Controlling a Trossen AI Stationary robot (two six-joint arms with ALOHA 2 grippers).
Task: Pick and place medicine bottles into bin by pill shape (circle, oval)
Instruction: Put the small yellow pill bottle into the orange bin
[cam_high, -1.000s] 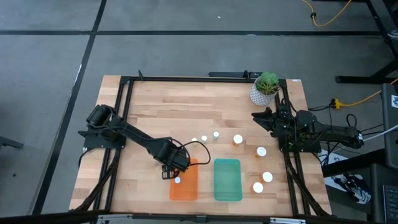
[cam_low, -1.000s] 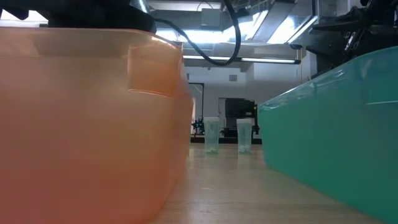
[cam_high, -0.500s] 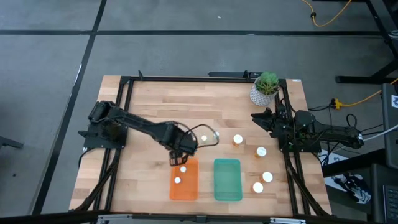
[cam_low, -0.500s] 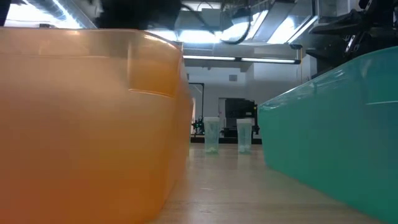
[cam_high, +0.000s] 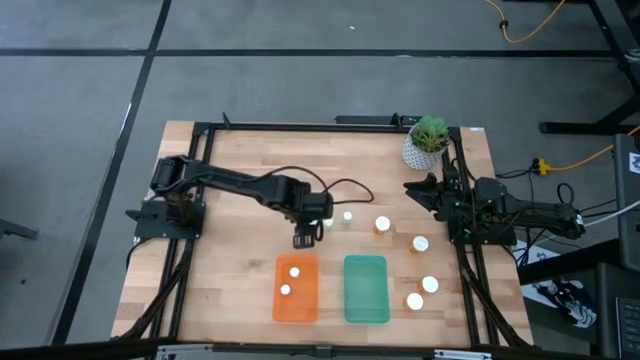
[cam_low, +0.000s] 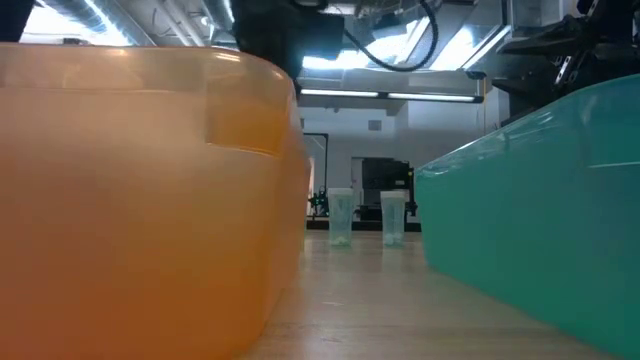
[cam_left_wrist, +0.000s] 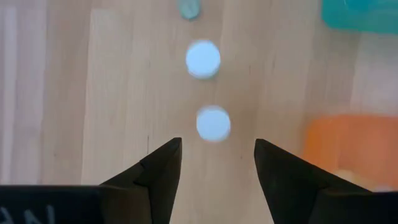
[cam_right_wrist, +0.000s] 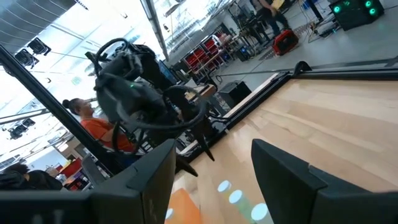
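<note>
My left gripper (cam_high: 304, 236) hangs over the pale wooden tabletop (cam_high: 240, 190), just beyond the far end of the orange tray (cam_high: 296, 306). Through its wrist camera I see both dark, wedge-shaped fingers (cam_left_wrist: 160, 173) spread apart with nothing between them, and two small bottles (cam_left_wrist: 213, 123) straight ahead, showing only their flat round white caps. A third small one sits beyond those two, next to a corner of the teal tray (cam_left_wrist: 360, 14).

From above, the orange tray is a shallow, smooth plastic rectangle with rounded corners, and two small white-capped bottles (cam_high: 295, 271) lie inside it. The teal tray (cam_high: 366, 290) of the same shape sits just beside it, on its right in the overhead picture, and holds no bottles that I can see. From table height both trays look translucent and glossy.

Four bigger bottles with amber bodies (cam_high: 382, 225) and white caps stand on the wood to the right of the teal tray, scattered apart from one another. A white pot with a green plant (cam_high: 426, 143) stands at the far right corner.

My right gripper (cam_high: 412, 187) waits at the table's right edge near that pot, its two fingers (cam_right_wrist: 292, 180) parted and empty.

I cannot read any label or writing on the bottles or trays.
</note>
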